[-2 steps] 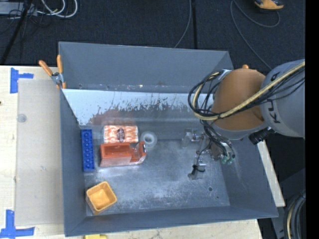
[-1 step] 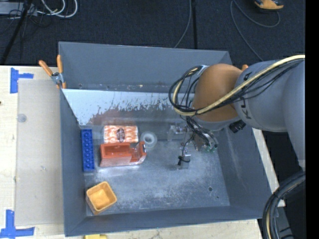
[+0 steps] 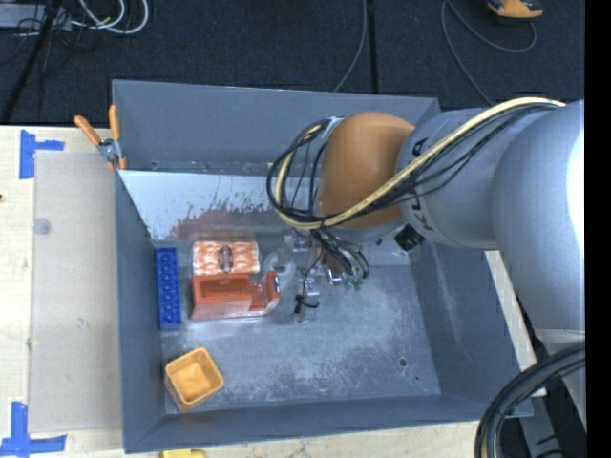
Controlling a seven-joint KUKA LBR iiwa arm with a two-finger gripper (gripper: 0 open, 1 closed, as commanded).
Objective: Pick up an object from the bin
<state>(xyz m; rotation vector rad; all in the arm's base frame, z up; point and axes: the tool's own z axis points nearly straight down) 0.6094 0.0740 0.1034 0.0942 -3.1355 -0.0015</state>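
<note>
The hand hangs low just beside the orange box, handy to its right edge; whether spread or pinching, I cannot tell.

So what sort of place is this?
Likely a robotics lab: a robot arm reaches into a grey metal bin holding a blue brick strip and yellow cup; loose cables lie behind.

**Desk:** What's pictured?
**Photographer:** A long blue studded plastic brick, lying flat. A small yellow square-rimmed plastic cup sits mouth up near the brick's nearer end, apart from it.
**Desk:** And beyond?
**Photographer:** Dark floor, well past the brick's far end.
</note>
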